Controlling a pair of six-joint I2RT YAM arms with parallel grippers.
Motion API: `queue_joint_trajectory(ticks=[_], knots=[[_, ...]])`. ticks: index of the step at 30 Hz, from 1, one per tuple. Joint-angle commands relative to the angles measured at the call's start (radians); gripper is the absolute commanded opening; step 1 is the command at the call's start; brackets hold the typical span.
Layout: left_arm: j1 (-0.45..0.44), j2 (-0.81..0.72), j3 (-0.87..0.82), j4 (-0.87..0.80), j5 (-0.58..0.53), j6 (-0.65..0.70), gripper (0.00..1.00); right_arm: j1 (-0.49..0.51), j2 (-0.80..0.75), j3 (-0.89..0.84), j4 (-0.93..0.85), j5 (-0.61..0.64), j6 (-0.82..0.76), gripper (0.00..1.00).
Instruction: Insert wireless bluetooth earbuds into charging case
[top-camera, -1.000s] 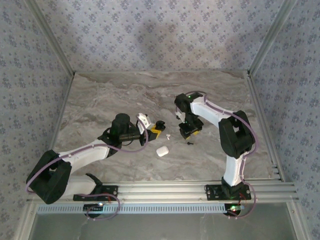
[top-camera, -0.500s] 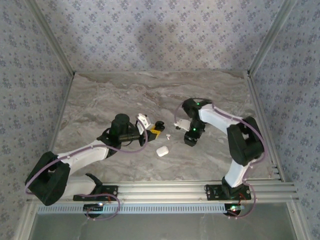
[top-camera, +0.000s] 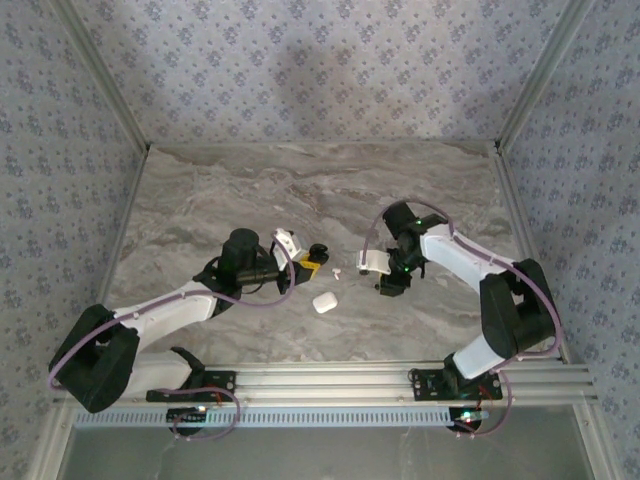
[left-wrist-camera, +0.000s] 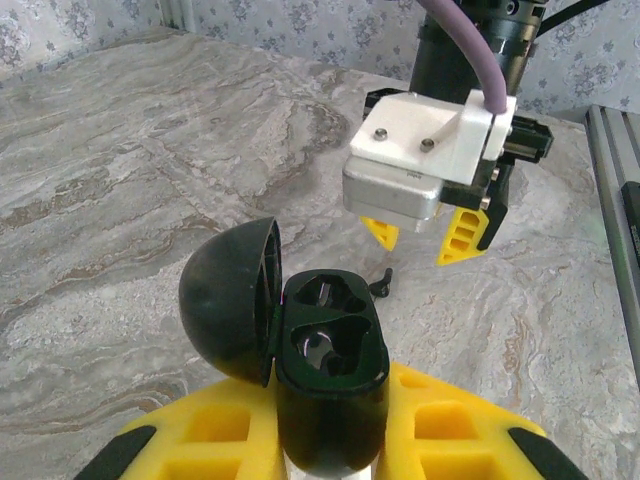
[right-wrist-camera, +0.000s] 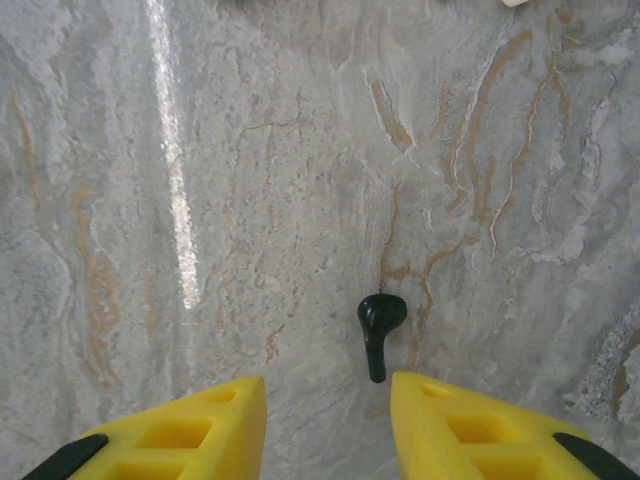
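My left gripper (left-wrist-camera: 330, 440) is shut on a black charging case (left-wrist-camera: 330, 400), held upright. Its domed lid (left-wrist-camera: 225, 300) hangs open to the left and both wells look empty. In the top view this gripper (top-camera: 312, 258) is at the table's middle. A small black stemmed earbud (right-wrist-camera: 378, 330) lies on the marble, stem toward my right gripper (right-wrist-camera: 328, 400). That gripper is open and low over the table, with the bud just ahead of the gap between its yellow fingers (right-wrist-camera: 200, 430). A white case (top-camera: 323, 301) and a tiny white earbud (top-camera: 337, 271) lie on the table between the arms.
The left wrist view shows my right gripper (left-wrist-camera: 420, 238) pointing down just beyond the black case, with the black earbud (left-wrist-camera: 380, 283) between them. Marble table (top-camera: 220, 190) is bare at the back and left. A metal rail (top-camera: 520, 230) runs along the right edge.
My right arm swung right and toward the near edge, and its gripper stayed low near the black earbud, jaws narrowing somewhat. The left arm and its case stayed still.
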Motion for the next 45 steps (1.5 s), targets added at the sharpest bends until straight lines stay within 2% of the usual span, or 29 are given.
queue_joint_trajectory(ticks=[1, 14, 28, 45], knots=[[0.004, -0.015, -0.003, 0.01, 0.008, 0.014, 0.2, 0.009, 0.013, -0.017, 0.043, 0.043, -0.169, 0.38], [0.004, -0.015, -0.006, 0.008, 0.005, 0.017, 0.2, 0.027, 0.105, -0.004, 0.112, 0.075, -0.168, 0.39], [0.004, -0.015, -0.006, 0.006, 0.005, 0.016, 0.2, 0.036, 0.171, 0.011, 0.138, 0.094, -0.141, 0.34], [0.003, -0.007, -0.006, 0.002, 0.002, 0.019, 0.2, 0.037, 0.182, 0.015, 0.159, 0.115, -0.108, 0.17]])
